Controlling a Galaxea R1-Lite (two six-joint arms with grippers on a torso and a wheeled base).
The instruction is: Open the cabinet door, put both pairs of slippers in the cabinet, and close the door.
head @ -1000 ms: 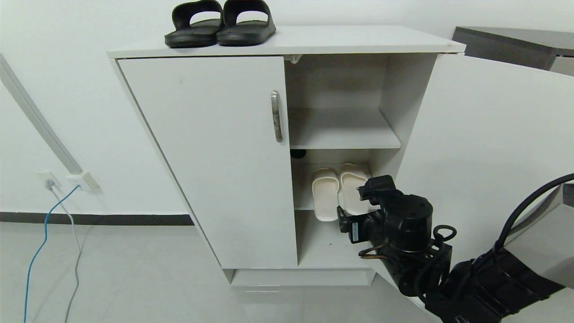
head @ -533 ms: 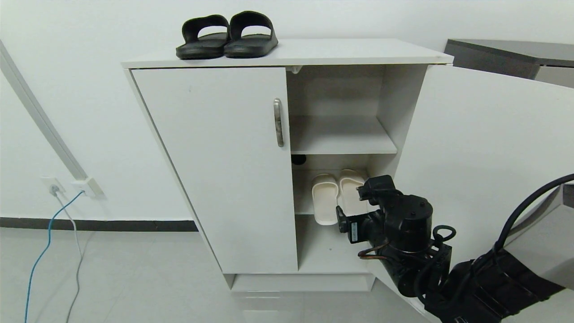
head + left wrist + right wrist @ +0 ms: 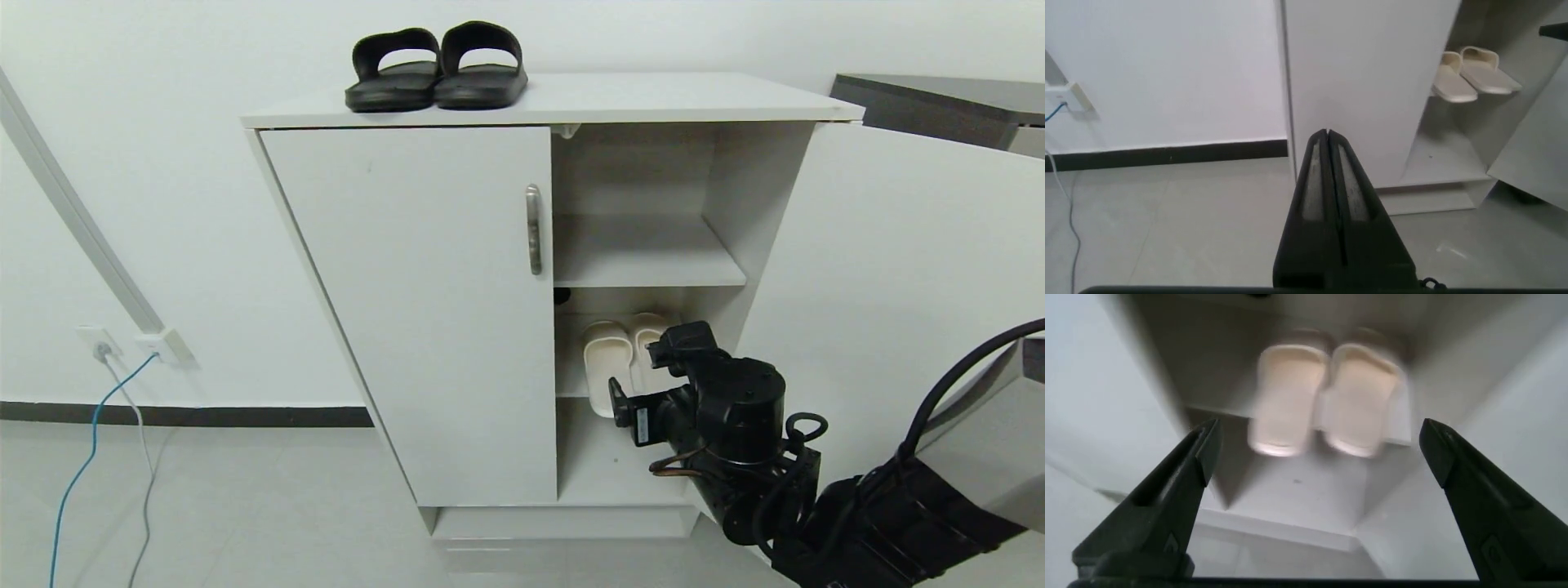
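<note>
Cam shifted; rt tool point(image 3: 638, 369) fronts white slippers point(image 3: 608, 359), door point(image 3: 898, 286) open.

Shelf pair point(image 3: 620, 363) sits side by side on mid shelf in cabinet point(image 3: 702, 90), straight ahead of R gripper point(image 3: 641, 373) jaws, not touching. Swung-out R door point(image 3: 898, 269) just right of jaws; L door point(image 3: 424, 310) to their left. Top pair point(image 3: 437, 69) on cabinet top, well above jaws, over L door. L gripper point(image 3: 1327, 140) jaws face L door's lower part.

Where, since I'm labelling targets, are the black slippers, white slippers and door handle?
black slippers point(image 3: 478, 86), head view, right slipper's sole
white slippers point(image 3: 1286, 396), right wrist view, one slipper's footbed
door handle point(image 3: 533, 229), head view, bar's middle
</note>
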